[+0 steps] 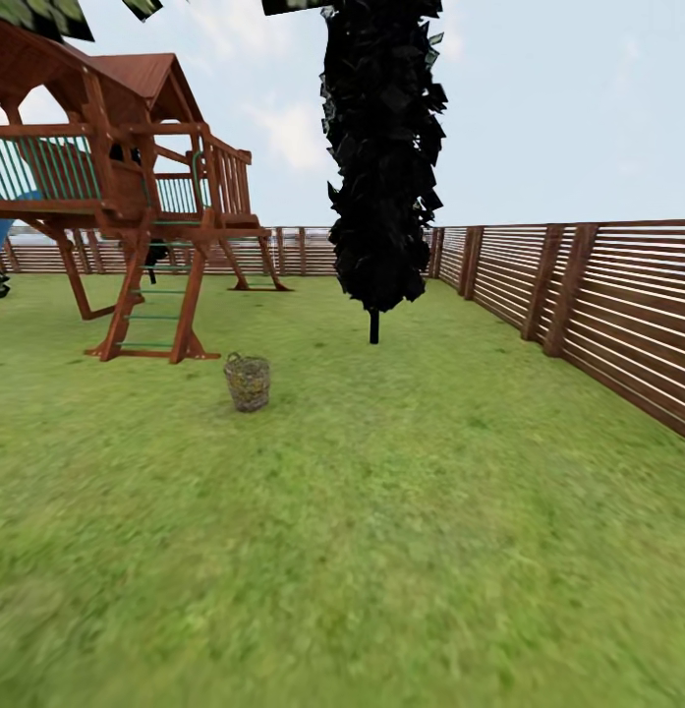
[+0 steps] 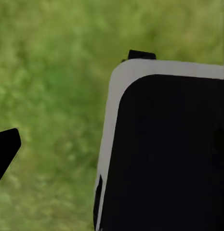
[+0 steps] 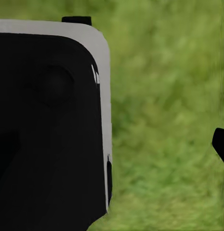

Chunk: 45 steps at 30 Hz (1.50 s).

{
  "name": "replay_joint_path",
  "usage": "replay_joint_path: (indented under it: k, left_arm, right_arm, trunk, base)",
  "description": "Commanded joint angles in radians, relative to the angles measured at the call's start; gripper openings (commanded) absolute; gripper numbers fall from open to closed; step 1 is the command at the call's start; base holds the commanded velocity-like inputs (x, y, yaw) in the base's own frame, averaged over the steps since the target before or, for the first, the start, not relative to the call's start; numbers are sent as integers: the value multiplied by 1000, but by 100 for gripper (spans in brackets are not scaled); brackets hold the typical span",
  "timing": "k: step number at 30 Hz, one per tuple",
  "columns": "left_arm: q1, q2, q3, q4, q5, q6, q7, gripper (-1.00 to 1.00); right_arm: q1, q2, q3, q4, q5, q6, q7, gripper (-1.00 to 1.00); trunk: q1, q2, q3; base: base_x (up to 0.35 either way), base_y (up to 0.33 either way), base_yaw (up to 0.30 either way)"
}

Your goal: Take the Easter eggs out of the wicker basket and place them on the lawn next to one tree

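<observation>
While the basket (image 1: 248, 382) is sitting well ahead on the lawn (image 1: 381, 551) near the play tower (image 1: 116, 187), the robot is probably approaching; next, closing in for 3 eggs. Whether the grippers are open or closed, I cannot tell.

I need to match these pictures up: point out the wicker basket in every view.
Head view: the wicker basket stands on the lawn, left of centre, near the play tower's ladder.
Left wrist view: not in it.
Right wrist view: not in it.
Shared landmark: the green lawn.

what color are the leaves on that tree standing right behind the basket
Black, on a thin dark trunk; the tree shows best in the head view.
</observation>
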Motion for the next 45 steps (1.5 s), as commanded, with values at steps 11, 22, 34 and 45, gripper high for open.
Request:
replay_joint_path:
  k: [11,22,34,45]
  left_arm:
    - [-19,55,141,-909,103,890,-3,100]
    - [-31,57,153,-839,98,942,-1,100]
    - [-31,58,151,-828,98,949,-7,100]
    - [-73,46,146,-703,102,952,-46,100]
  right_arm:
    - [-9,-20,14,-1246,1,980,-2,100]
    - [-64,39,81,-1073,69,998,-84,100]
    - [-69,17,76,-1112,70,997,-89,100]
    - [-69,13,79,-1091,95,998,-93,100]
  trunk:
    - [1,0,-1]
    - [1,0,-1]
    - [1,0,-1]
    - [1,0,-1]
  base:
    - [342,0,0]
    - [340,0,0]
    - [322,0,0]
    - [335,0,0]
